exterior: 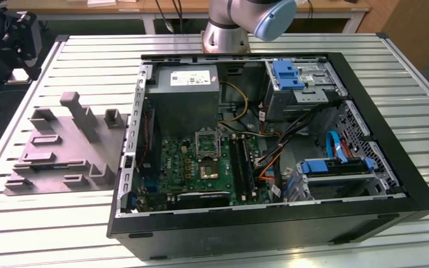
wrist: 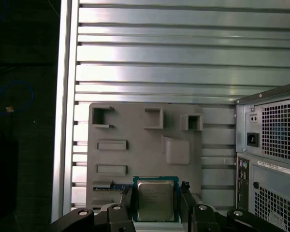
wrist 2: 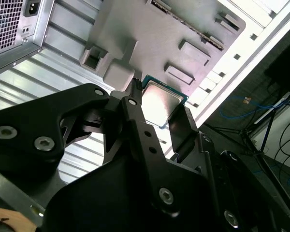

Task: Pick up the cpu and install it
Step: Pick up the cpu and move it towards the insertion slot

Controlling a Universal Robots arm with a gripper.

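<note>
My gripper [wrist: 156, 189] is shut on the cpu [wrist: 156, 200], a flat square chip with a silvery-grey top and a green edge. One dark finger [wrist: 127, 193] presses each of two opposite sides. The chip hangs well above the grey moulded fixture [wrist: 145, 154], over the fixture's edge. In the second wrist view the cpu [wrist 2: 162, 104] sits between the same fingers of the gripper [wrist 2: 158, 99], with the fixture [wrist 2: 150, 38] behind it. In the exterior view the metal-framed socket [exterior: 207, 143] lies on the green motherboard [exterior: 199, 167] inside the open computer case [exterior: 274, 223].
The fixture [exterior: 58, 151] lies on the slatted metal table [exterior: 51, 234] at the exterior view's left, beside the case. Cables, a power supply [exterior: 188, 84] and blue-tabbed drive bays [exterior: 334, 167] crowd the case. The arm's base [exterior: 233, 28] stands behind it. The case's rear panel [wrist: 270, 159] is close to the fixture.
</note>
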